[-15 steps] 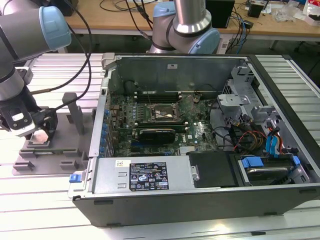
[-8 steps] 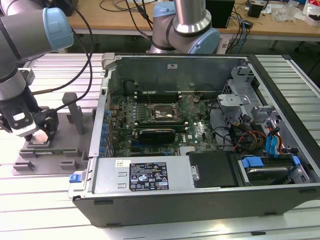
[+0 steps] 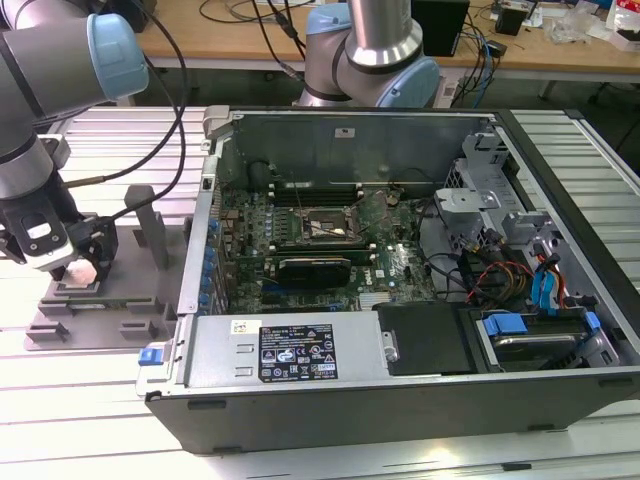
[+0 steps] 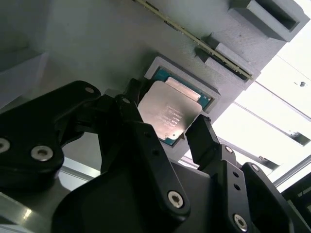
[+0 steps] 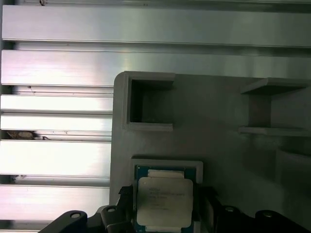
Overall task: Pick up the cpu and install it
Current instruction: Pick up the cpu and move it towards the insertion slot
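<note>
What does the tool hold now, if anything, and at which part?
It cannot be told. The tool sits around two opposite edges of the cpu, which lies at the recess of the grey tray, but no firm grip shows.

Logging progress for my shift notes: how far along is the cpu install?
Nothing looks done yet. In hand: the tool is down at the cpu, which lies in the grey tray; grip unclear. Left: it is not yet in the case's socket.
</note>
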{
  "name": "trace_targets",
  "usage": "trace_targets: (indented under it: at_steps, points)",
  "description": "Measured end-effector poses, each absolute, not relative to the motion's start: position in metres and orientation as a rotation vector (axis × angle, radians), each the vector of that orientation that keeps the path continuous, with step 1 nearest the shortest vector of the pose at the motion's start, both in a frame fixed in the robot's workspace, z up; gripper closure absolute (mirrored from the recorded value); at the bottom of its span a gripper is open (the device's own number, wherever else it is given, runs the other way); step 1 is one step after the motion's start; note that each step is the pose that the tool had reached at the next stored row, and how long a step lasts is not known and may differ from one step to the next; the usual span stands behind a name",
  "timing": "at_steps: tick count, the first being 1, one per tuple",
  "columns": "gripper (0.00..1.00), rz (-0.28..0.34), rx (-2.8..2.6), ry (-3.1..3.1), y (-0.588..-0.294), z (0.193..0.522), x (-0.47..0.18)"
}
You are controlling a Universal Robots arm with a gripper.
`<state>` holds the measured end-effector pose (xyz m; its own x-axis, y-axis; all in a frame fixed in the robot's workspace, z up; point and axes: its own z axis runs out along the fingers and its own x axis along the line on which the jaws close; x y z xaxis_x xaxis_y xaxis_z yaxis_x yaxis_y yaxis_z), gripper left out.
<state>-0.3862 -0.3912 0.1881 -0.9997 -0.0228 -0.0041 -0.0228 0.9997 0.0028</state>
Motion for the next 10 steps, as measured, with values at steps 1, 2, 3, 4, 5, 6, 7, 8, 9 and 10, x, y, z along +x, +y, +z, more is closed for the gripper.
trace_targets:
  at_steps: [1, 2, 3, 4, 5, 6, 7, 8, 9, 10]
  points:
    - [0.35, 0.004, -0.036, 3.138, -0.3912, 0.1881, -0.3866]
    - [0.35, 0.004, -0.036, 3.138, -0.3912, 0.188, -0.3867]
    - [0.35, 0.004, -0.036, 3.137, -0.3912, 0.1879, -0.3867]
    - [0.35, 0.004, -0.036, 3.137, -0.3912, 0.188, -0.3868]
    - [0.35, 0.004, -0.036, 3.137, -0.3912, 0.188, -0.3868]
    - [0.35, 0.004, -0.036, 3.137, -0.3912, 0.1879, -0.3868]
    - [0.35, 0.004, -0.036, 3.137, -0.3912, 0.188, -0.3868]
    - [0.35, 0.004, -0.036, 3.137, -0.3912, 0.188, -0.3869]
    - [0.35, 0.004, -0.036, 3.137, -0.3912, 0.188, -0.3869]
    - [0.35, 0.004, -0.036, 3.137, -0.3912, 0.188, -0.3869]
